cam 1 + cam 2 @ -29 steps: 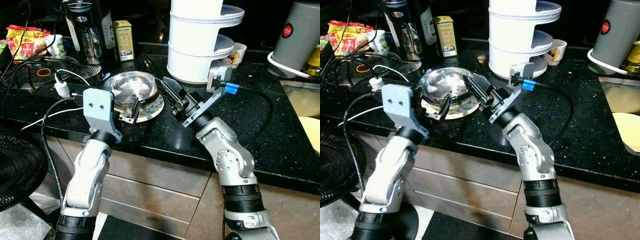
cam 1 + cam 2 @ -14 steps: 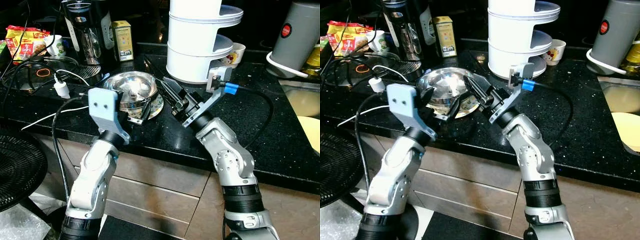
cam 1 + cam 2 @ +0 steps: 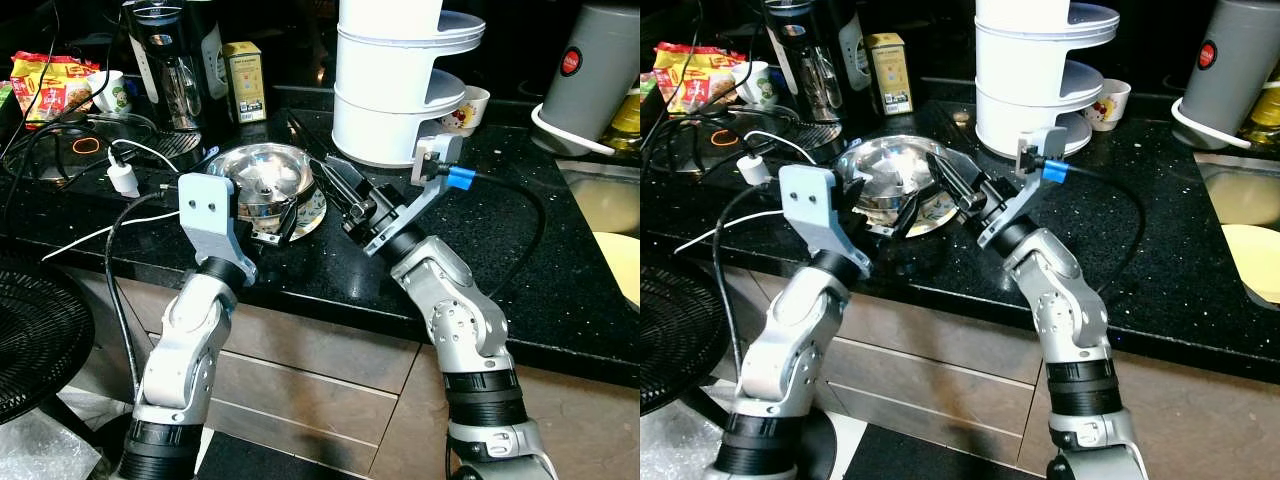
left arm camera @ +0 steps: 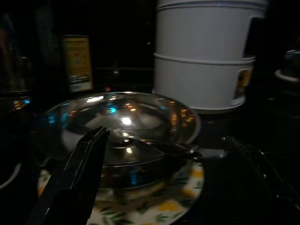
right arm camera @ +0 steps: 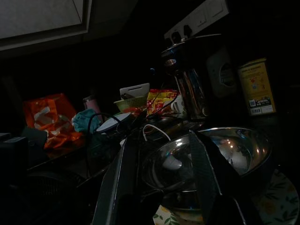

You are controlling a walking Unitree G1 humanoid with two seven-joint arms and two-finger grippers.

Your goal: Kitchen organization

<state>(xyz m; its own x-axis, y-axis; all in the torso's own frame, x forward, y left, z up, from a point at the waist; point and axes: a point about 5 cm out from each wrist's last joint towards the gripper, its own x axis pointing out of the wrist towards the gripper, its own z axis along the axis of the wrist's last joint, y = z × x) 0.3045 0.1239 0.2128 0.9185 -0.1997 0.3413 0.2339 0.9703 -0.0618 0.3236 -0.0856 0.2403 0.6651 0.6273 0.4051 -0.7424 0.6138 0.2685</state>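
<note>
A shiny steel bowl (image 3: 265, 178) sits on a floral plate (image 3: 313, 212) near the front of the black counter (image 3: 520, 270). My left gripper (image 3: 262, 228) is at the bowl's near side, open. In the left wrist view its fingers (image 4: 89, 164) stand wide apart with the bowl (image 4: 117, 117) just ahead and the plate (image 4: 187, 187) under it. My right gripper (image 3: 328, 172) reaches in from the right to the bowl's rim, open. In the right wrist view its right finger crosses in front of the bowl (image 5: 225, 150).
A white tiered container (image 3: 395, 90) stands right behind the bowl, with a cup (image 3: 472, 105) beside it. A coffee maker (image 3: 175, 60), a yellow box (image 3: 246, 80) and a charger with cables (image 3: 125, 178) crowd the left. A grey canister (image 3: 600, 70) and a sink (image 3: 610, 210) lie right.
My left arm has moved slightly right, bringing its gripper closer against the bowl's near side. The right arm and the bowl have hardly moved.
</note>
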